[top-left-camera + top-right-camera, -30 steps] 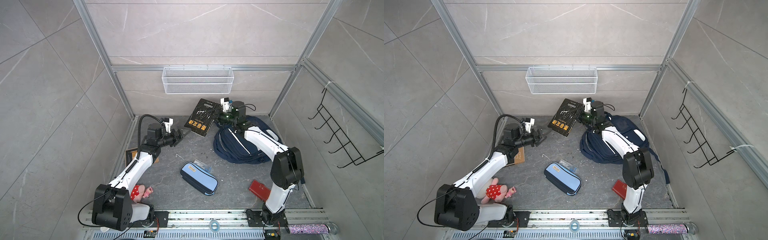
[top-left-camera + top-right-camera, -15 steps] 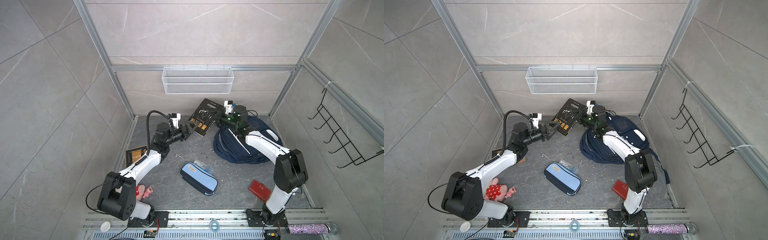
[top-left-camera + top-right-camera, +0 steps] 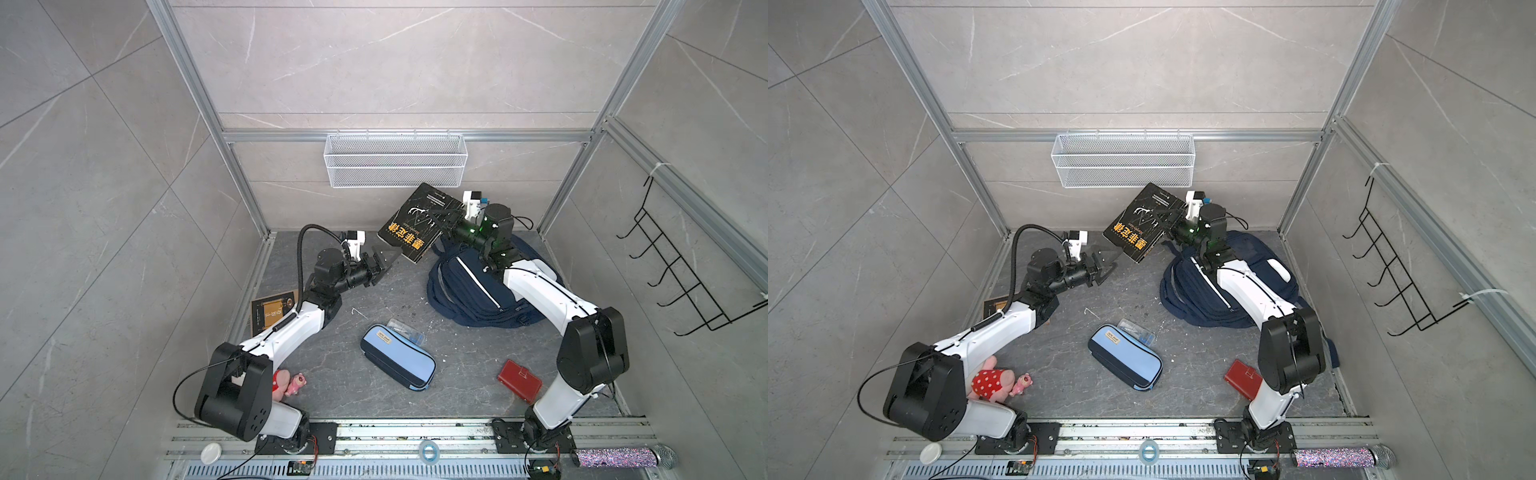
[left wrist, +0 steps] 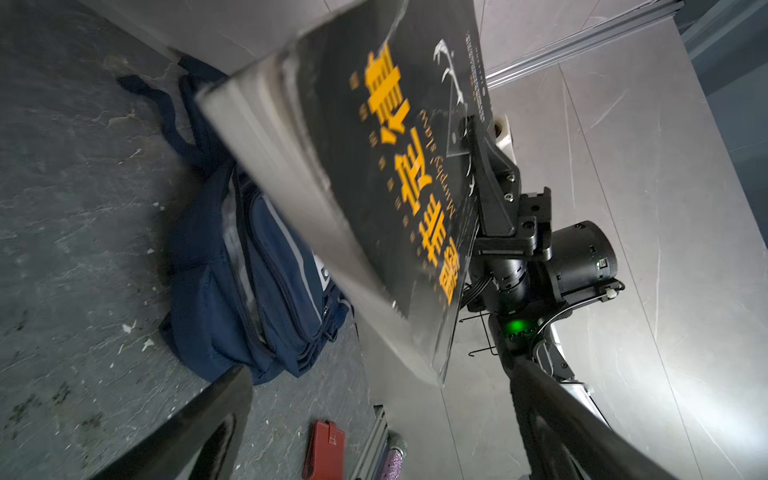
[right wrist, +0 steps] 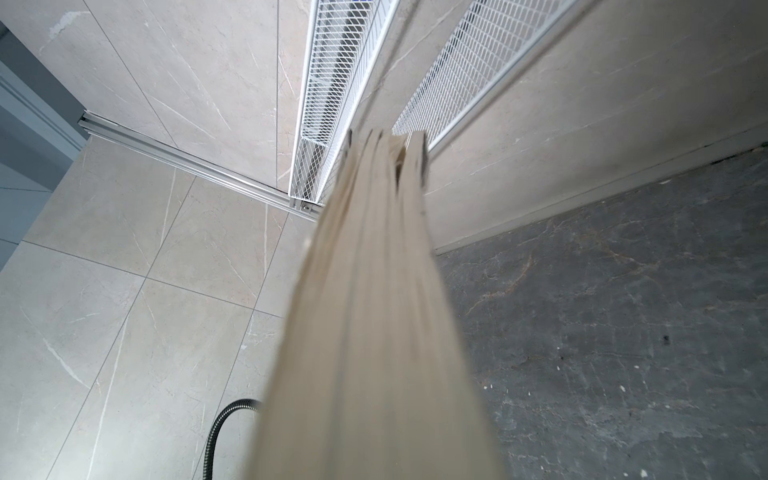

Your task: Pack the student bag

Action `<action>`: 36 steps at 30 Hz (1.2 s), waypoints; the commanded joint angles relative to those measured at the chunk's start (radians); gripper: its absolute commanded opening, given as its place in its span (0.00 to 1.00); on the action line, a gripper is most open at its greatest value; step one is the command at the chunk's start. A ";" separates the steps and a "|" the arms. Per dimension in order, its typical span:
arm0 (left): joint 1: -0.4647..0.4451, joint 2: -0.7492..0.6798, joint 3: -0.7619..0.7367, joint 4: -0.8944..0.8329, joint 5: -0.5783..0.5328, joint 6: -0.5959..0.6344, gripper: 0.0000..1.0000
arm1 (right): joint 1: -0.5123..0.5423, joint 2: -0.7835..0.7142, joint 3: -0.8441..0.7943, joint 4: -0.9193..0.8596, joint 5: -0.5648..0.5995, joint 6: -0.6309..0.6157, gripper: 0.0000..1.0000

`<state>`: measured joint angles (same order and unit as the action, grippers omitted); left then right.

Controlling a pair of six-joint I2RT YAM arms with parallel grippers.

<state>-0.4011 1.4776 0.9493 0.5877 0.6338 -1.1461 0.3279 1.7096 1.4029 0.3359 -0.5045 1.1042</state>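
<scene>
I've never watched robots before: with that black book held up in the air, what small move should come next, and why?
Probably the left claw eases forward to grip the black book at its free corner: it stands open just short of it, while the right claw pinches the opposite edge, holding it tilted near the student bag.

Both top views are looking steeply down on the whole tabletop [image 3: 465,353]. Both wrist cameras are facing the book [image 4: 374,187] closely; the left one is also showing the student bag [image 4: 216,282].
</scene>
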 commanded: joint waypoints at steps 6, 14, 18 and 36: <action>-0.051 0.163 0.148 0.282 0.018 -0.139 0.99 | 0.004 -0.090 -0.032 0.103 -0.008 0.027 0.00; -0.075 0.165 0.119 0.353 -0.012 -0.176 0.85 | 0.004 -0.120 -0.065 0.096 0.009 0.026 0.00; -0.080 0.130 0.082 0.348 -0.034 -0.167 0.72 | 0.003 -0.140 -0.091 0.097 0.017 0.022 0.00; -0.079 0.136 0.127 0.358 -0.069 -0.200 0.15 | 0.004 -0.198 -0.238 0.164 0.047 0.054 0.00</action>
<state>-0.4782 1.6184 1.0138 0.8570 0.5793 -1.3403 0.3275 1.5566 1.1908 0.4248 -0.4564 1.1496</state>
